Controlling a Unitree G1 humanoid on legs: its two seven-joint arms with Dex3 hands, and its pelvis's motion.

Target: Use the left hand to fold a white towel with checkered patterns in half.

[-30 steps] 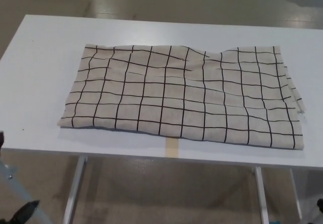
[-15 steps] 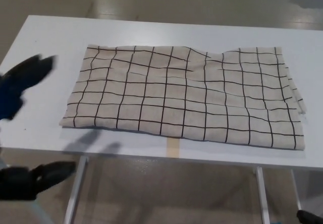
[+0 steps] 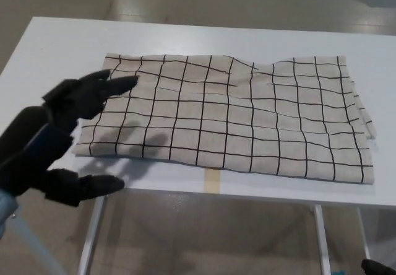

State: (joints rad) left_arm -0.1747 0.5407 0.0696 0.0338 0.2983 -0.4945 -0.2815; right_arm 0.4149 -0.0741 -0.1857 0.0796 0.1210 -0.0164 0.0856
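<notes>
Head view: white table (image 3: 55,52) with a towel (image 3: 247,120) spread flat on it — cream-white cloth with a black grid, long side running left to right, near edge close to the table's front edge. Some wrinkles near the top middle; right edge shows stacked layers. A strip of tan tape (image 3: 211,180) sits on the table's front edge just below the towel. Left hand (image 3: 83,98) comes in from the picture's left, over the towel's left end — fingers (image 3: 117,84) spread apart, holding nothing, shadow cast on the cloth beneath. Thumb (image 3: 80,188) sticks out lower, in front of the table edge. Right hand just shows a dark tip in the bottom-right corner. Table legs (image 3: 93,231) and floor below.
</notes>
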